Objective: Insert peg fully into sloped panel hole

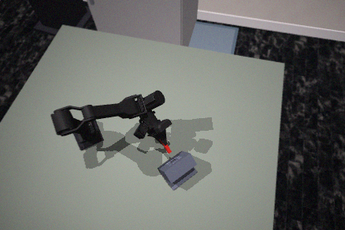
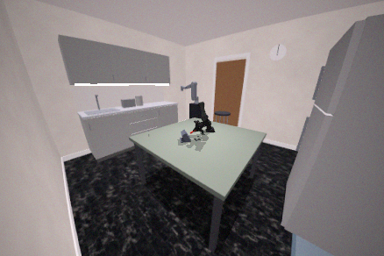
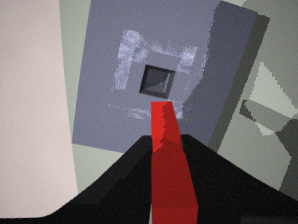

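My gripper [image 1: 164, 142] is shut on the red peg [image 1: 167, 148], which points down and away toward the grey-blue sloped panel [image 1: 178, 168] on the green table. In the wrist view the peg [image 3: 169, 163] sticks out between my black fingers, and its tip sits just below the dark square hole [image 3: 157, 80] in the panel's face [image 3: 147, 83]. The tip is close to the hole but outside it. From the exterior view the arm [image 2: 202, 124] and the panel [image 2: 185, 136] are small, with the peg a red speck [image 2: 192, 130].
The arm's base [image 1: 77, 126] stands on the table to the left of the panel. A grey cabinet [image 1: 146, 17] rises behind the table's far edge. The table's right edge [image 1: 278, 157] drops to dark floor.
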Available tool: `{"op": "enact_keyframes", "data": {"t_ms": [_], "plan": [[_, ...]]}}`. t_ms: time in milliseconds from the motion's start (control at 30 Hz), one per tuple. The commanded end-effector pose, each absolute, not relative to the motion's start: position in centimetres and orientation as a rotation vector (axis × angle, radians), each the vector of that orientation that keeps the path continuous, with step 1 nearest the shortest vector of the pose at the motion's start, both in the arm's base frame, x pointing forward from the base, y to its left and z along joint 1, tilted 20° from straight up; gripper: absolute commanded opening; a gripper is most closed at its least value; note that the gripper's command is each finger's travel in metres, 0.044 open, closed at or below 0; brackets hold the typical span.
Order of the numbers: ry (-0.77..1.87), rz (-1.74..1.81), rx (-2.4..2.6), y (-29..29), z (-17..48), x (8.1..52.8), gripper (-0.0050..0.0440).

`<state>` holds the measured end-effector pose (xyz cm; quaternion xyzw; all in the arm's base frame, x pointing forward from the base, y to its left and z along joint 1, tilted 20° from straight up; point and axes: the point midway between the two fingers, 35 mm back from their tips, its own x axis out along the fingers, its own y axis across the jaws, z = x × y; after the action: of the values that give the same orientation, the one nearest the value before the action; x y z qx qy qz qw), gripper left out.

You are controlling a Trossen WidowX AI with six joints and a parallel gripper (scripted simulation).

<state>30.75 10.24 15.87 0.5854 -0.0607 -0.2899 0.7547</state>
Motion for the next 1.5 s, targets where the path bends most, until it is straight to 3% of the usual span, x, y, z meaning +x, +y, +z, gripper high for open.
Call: {"op": "enact_keyframes", "data": {"t_ms": [0, 1467], "plan": [[-0.134, -0.622, 1.261, 10.24, 16.53, 30.80, 0.0000], [-0.034, -0.611, 0.925, 10.04, 16.53, 30.90, 0.0000]]}}
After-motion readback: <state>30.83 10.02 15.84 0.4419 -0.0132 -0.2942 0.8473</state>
